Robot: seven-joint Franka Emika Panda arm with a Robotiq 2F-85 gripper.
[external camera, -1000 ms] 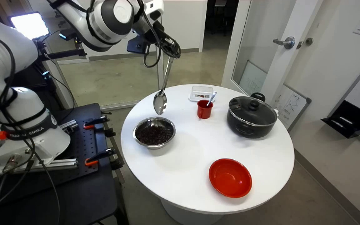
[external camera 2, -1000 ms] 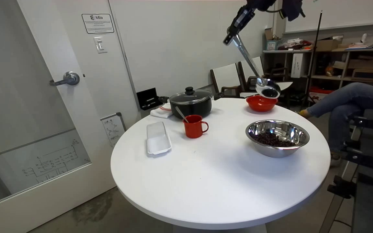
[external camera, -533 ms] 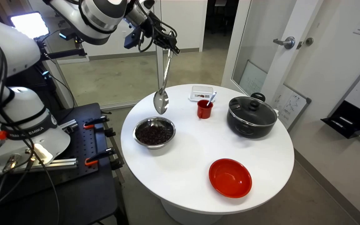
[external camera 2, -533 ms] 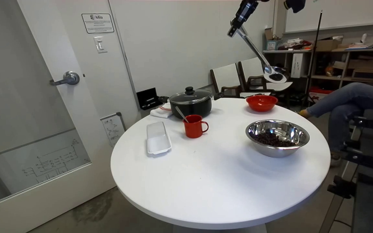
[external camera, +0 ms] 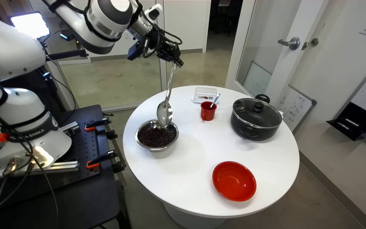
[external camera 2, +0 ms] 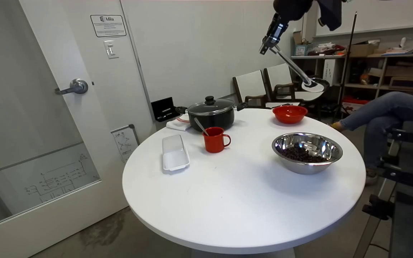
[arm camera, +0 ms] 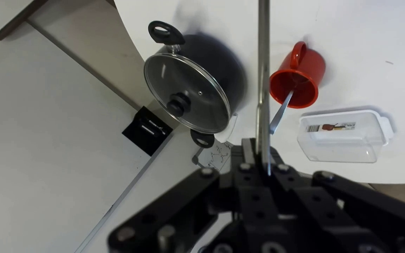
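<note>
My gripper [arm camera: 257, 149] is shut on the handle of a long metal spoon [external camera: 165, 114], which hangs down at a slant. In the wrist view the spoon handle [arm camera: 263, 70] runs up out of the picture, so its head is hidden there. A steel bowl [external camera 2: 299, 167] holding small dark beans [external camera: 157, 138] stands on the white table below. The spoon's tip overlaps that bowl's far rim in an exterior view; seen from the other camera place, the spoon head [external camera 2: 316, 85] is well above the bowl, apart from it. Whether the head carries anything, I cannot tell.
A red bowl [external camera: 234, 181] sits near the table edge. A red mug [external camera 2: 214, 142] with a utensil [arm camera: 281, 112] in it stands between a lidded black pot [external camera: 254, 127] and a clear-and-white plastic box [arm camera: 339, 140]. Someone's legs [external camera 2: 389, 114] show beyond the table.
The gripper rose slightly, then came down again with the spoon still held. The spoon has swung to a flatter slant in an exterior view. The items on the table have stayed put.
</note>
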